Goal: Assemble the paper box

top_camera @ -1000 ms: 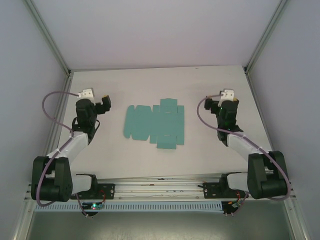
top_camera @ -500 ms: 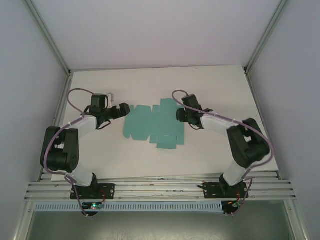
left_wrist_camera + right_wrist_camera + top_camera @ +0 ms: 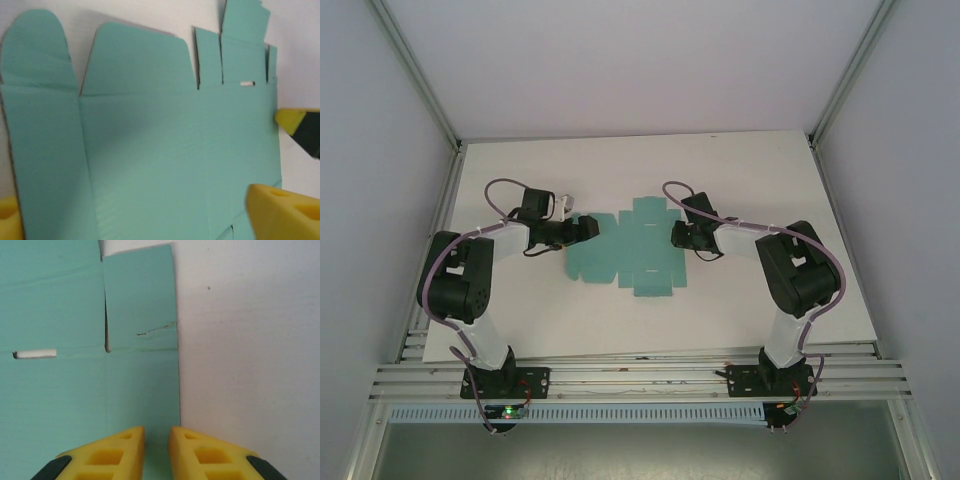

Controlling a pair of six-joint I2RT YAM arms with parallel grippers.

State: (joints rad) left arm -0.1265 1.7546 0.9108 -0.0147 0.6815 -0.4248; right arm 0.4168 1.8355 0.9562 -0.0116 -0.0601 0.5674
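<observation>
Honestly, this one's barely off the ground: the paper box (image 3: 630, 250) is a fully flat teal die-cut sheet lying in the middle of the top view, every flap and tab spread out and no panel folded up, so as far as I can judge all the folding and tucking is left to do. The left tool (image 3: 585, 229) sits at the sheet's left edge, and in the left wrist view its yellow fingers (image 3: 280, 210) stand wide apart in the bottom corners with the card running between them, gripping nothing. The right tool (image 3: 678, 237) is at the sheet's right edge; in its own view the two yellow pads are nearly together at the bottom of the frame, just a thin slit between them, right over the card's border, and I can't tell whether they've actually pinched it or are just above it. That same view shows a little slot (image 3: 35, 354) cut at mid left and a small ragged crease (image 3: 155, 330) across one tab. The desk (image 3: 770, 170) is plain white with nothing else on it, boxed in by pale grey walls (image 3: 620, 70) with aluminium rails (image 3: 415, 75) in the corners, and a slotted rail (image 3: 640, 372) runs along the bottom of the frame where the arms are bolted.
</observation>
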